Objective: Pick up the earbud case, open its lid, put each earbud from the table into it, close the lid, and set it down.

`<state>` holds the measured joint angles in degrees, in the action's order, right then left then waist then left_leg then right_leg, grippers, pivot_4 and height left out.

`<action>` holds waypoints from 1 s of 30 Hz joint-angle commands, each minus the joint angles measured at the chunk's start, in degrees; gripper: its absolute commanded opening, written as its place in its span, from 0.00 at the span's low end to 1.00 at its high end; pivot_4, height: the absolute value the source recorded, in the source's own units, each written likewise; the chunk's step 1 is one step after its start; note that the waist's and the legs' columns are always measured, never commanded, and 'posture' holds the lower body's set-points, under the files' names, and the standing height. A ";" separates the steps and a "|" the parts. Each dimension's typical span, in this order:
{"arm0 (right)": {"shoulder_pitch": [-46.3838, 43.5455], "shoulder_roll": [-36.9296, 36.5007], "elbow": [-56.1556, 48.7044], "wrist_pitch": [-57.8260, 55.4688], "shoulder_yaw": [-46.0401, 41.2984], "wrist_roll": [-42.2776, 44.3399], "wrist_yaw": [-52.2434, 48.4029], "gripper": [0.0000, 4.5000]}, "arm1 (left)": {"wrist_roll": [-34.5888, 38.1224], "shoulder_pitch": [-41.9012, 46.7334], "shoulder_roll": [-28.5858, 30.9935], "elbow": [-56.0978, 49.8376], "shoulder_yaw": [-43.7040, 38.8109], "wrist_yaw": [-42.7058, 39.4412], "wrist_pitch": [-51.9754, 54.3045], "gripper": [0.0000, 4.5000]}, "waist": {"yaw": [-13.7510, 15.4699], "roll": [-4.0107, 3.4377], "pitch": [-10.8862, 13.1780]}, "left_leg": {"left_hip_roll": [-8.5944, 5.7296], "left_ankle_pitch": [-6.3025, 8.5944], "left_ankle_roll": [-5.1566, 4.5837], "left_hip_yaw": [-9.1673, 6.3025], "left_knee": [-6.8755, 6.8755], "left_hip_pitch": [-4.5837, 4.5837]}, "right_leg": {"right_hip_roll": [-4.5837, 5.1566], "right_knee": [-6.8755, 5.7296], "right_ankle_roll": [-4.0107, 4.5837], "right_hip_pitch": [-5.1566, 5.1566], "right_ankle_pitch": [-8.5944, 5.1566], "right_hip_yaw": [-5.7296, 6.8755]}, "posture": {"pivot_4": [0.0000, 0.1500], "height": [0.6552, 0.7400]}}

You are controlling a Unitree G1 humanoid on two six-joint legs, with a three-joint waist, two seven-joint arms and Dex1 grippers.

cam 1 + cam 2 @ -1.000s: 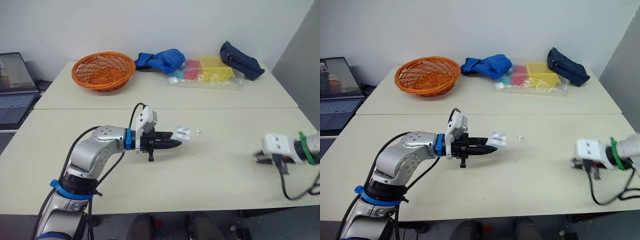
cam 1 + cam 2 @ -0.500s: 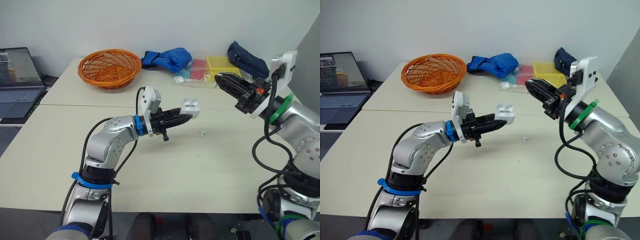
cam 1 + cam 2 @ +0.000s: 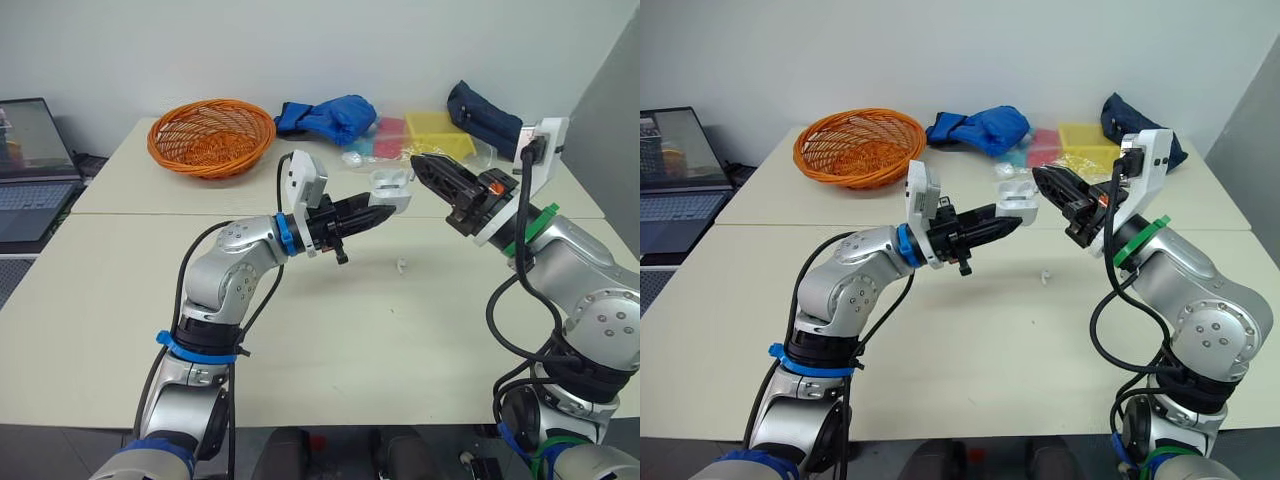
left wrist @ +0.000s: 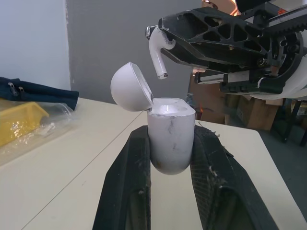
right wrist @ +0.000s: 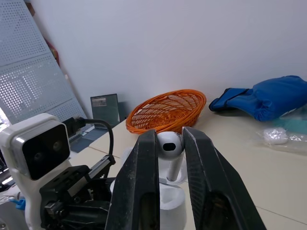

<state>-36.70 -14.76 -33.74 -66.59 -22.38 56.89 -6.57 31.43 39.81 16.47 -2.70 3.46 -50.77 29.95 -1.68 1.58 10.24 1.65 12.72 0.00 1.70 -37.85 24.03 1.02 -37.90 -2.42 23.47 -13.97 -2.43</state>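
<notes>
The table carries only one piece of this job; everything else is in the air between my two arms. My left gripper is clamped on the earbud case, one finger on each side of its lower body. It holds the case upright, well clear of the tabletop. My right gripper has its jaws pinched on the head of one earbud, with the stem hanging down. That earbud sits just above the case mouth, towards the lid side, and is not touching it.

I judge the pick-up done, the lid opened, and the first earbud fetched and ready to seat. What is left is to lower this one into its well and fetch the second earbud. (It lies on the table below and between the two sets of jaws, well apart from both.) Then I seat it, shut the lid and set the case down. I'd call that roughly halfway.

The case is white and glossy, rounded at the bottom, with faint grey smudging on its front. Its lid is a small domed cap tipped right back on the hinge, beyond the tips of the left jaws. I cannot make out the wells inside the mouth from here.
</notes>
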 commanded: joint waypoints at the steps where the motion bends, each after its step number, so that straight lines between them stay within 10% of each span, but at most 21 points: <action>1: 0.37 -0.68 -2.91 1.52 0.94 3.50 1.90 0.08 | 0.59 1.14 0.04 -0.79 -0.96 -0.54 -1.36 0.16 | -0.04 0.00 0.00 | 0.01 0.00 0.00 -0.01 0.01 0.00 | -0.01 0.00 -0.06 0.02 -0.04 0.00 | 1.00 1.00; 30: 5.34 -9.08 -1.42 9.94 8.22 3.99 2.70 0.08 | 1.49 1.10 -0.14 -1.58 -1.26 -1.09 -0.85 0.16 | -0.02 0.00 0.00 | 0.02 0.01 -0.01 -0.03 0.05 0.19 | 0.00 0.15 -0.19 0.12 -0.13 0.02 | 1.00 1.00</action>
<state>-31.48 -23.26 -34.06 -57.86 -14.20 60.74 -3.57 31.56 39.98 16.53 -2.32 3.46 -51.99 29.76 -1.70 1.58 10.25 1.67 12.73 -0.01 1.67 -37.80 24.25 1.02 -37.74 -2.61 23.61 -14.10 -2.41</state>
